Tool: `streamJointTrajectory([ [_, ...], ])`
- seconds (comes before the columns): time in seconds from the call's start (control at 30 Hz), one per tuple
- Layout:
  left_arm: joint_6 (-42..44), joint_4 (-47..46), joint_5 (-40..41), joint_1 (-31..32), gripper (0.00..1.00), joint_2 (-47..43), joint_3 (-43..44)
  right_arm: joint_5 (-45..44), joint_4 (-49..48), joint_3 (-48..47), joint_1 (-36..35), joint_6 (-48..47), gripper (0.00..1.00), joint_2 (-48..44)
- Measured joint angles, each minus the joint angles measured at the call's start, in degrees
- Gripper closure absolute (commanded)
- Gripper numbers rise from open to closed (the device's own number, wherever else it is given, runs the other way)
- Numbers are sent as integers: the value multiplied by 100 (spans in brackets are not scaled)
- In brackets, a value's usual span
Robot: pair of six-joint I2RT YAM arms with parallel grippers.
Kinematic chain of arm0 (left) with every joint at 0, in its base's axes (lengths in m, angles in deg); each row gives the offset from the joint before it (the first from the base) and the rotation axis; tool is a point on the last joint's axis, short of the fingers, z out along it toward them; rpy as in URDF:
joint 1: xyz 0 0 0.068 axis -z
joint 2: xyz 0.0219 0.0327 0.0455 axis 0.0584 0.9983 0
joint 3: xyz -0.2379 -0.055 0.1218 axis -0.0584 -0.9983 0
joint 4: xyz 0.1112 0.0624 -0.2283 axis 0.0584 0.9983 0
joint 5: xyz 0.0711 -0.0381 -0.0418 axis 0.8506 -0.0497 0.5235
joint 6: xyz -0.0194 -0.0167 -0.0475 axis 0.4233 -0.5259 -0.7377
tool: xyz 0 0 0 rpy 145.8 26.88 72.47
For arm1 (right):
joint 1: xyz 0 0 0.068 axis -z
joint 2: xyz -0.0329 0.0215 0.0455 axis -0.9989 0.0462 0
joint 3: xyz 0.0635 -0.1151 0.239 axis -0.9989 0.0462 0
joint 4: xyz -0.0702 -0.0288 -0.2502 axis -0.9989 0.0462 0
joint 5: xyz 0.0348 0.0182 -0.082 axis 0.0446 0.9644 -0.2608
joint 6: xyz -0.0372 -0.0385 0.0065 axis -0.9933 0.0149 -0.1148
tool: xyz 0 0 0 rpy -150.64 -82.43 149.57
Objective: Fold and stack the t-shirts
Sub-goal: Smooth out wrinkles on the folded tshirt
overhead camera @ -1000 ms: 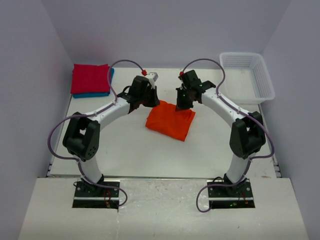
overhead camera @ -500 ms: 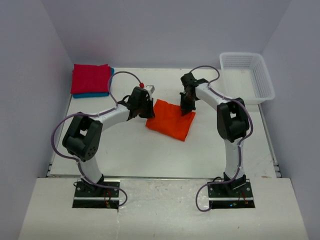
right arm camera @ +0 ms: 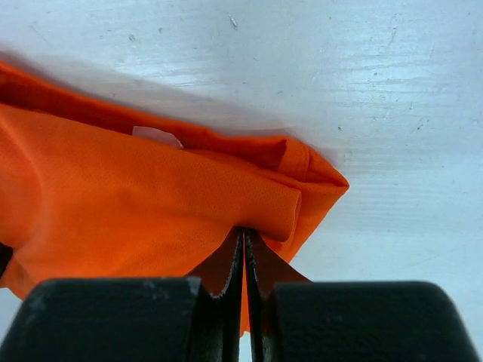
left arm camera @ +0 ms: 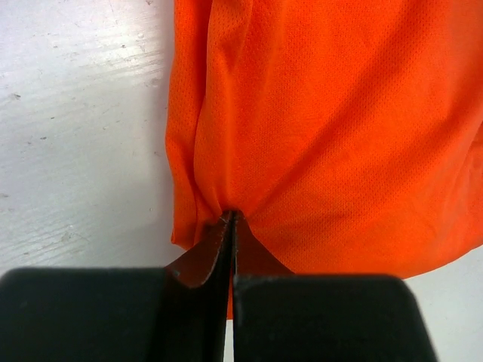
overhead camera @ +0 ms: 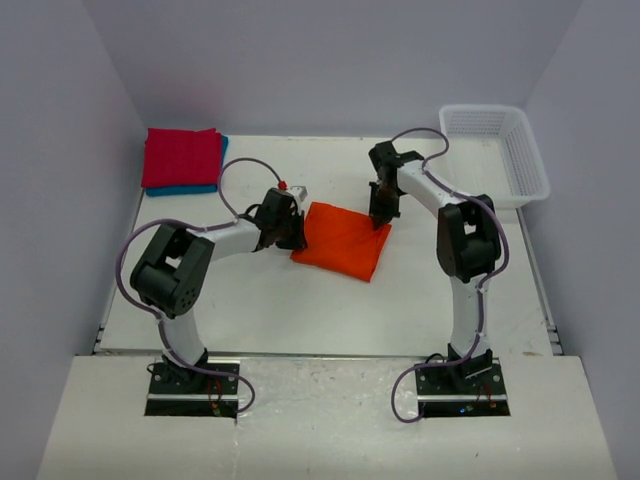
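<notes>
Orange t-shirt (overhead camera: 340,241): we note it folded and flat on the table (overhead camera: 300,300), about centre.
Left gripper (left arm camera: 231,219): jaws pressed together, touching the orange cloth's edge at its 9 o'clock side.
Right gripper (right arm camera: 243,234): jaws likewise shut and touching a folded corner, at the shirt's 1 o'clock.
Red t-shirt (overhead camera: 181,157): folded, at the table's 10 o'clock, lying on the blue t-shirt (overhead camera: 190,189); we see only the blue edges.
Basket (overhead camera: 530,165): white mesh, at 2 o'clock, well apart from the shirts.

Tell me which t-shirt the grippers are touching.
The orange t-shirt mid-table: the left gripper and right gripper are each shut and touching its edge. The red t-shirt lies folded on the blue t-shirt at the far left, untouched.
</notes>
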Motion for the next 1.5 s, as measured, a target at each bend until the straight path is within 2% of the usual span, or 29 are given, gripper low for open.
streamJointTrajectory([
  [0.2, -66, -417, -52, -2, 100, -271, -492, 70, 50, 4, 7, -7, 97, 236],
  [0.67, -240, -533, -85, 42, 100, -1379, -1777, 317, 83, 81, 199, 0, 91, 341],
  [0.9, -378, -461, 90, 153, 100, -1530, -1880, 317, -13, 85, 256, -278, 92, 310],
  [1.03, -424, -168, 289, 334, 97, -1587, -1711, 297, -369, 686, 212, -358, 85, -192],
  [1.2, -459, 234, 688, 632, 92, -1694, -1196, 404, -699, 1506, 111, -356, 74, -1421],
  [1.27, -483, 337, 831, 719, 91, -1707, -905, 490, -789, 1606, 81, -361, 77, -1803],
  [1.3, -487, 398, 876, 745, 91, -1707, -763, 560, -868, 1644, 68, -361, 88, -1961],
  [1.37, -487, 466, 960, 774, 91, -1700, -481, 675, -946, 1665, 37, -391, 100, -2120],
  [1.5, -481, 612, 1097, 776, 91, -1486, 155, 1019, -1163, 1834, -31, -391, 100, -2135],
])
